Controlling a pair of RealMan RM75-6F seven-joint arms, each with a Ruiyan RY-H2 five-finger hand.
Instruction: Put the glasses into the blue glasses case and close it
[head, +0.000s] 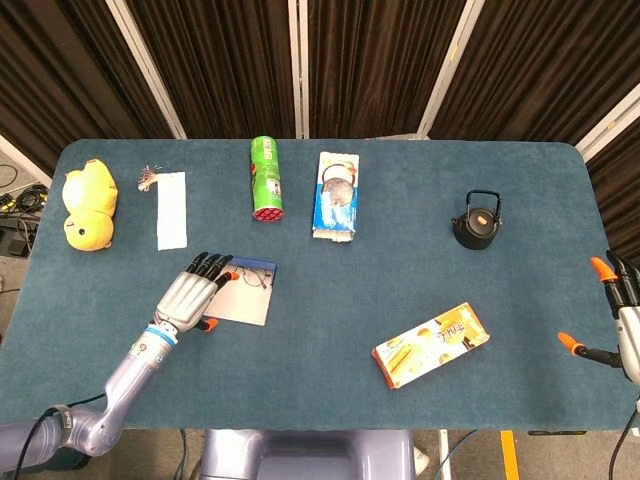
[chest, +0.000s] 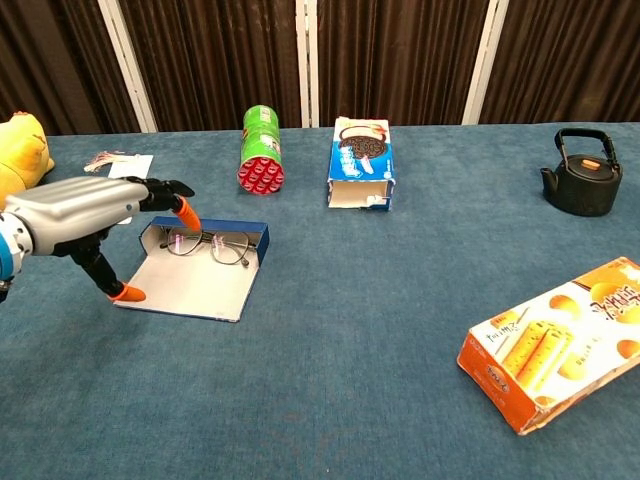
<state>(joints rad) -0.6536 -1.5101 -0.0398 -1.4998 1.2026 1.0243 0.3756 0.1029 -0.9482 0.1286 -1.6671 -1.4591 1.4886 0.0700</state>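
The blue glasses case (head: 244, 305) (chest: 190, 285) lies open on the table's left part, its flat lid toward me and its blue tray at the far side. The glasses (head: 251, 277) (chest: 212, 245) rest in that tray. My left hand (head: 190, 297) (chest: 85, 215) hovers at the case's near left corner, open, fingers spread, holding nothing. My right hand (head: 618, 320) sits at the table's right edge in the head view, fingers apart and empty.
Behind the case lie a green can (head: 265, 177) (chest: 261, 148) and a cookie box (head: 337, 195) (chest: 362, 164). A black kettle (head: 477, 219) (chest: 582, 176) stands at the right. An orange snack box (head: 431, 344) (chest: 555, 340) lies near the front right. A yellow toy (head: 87, 203) and white paper (head: 172, 209) are far left.
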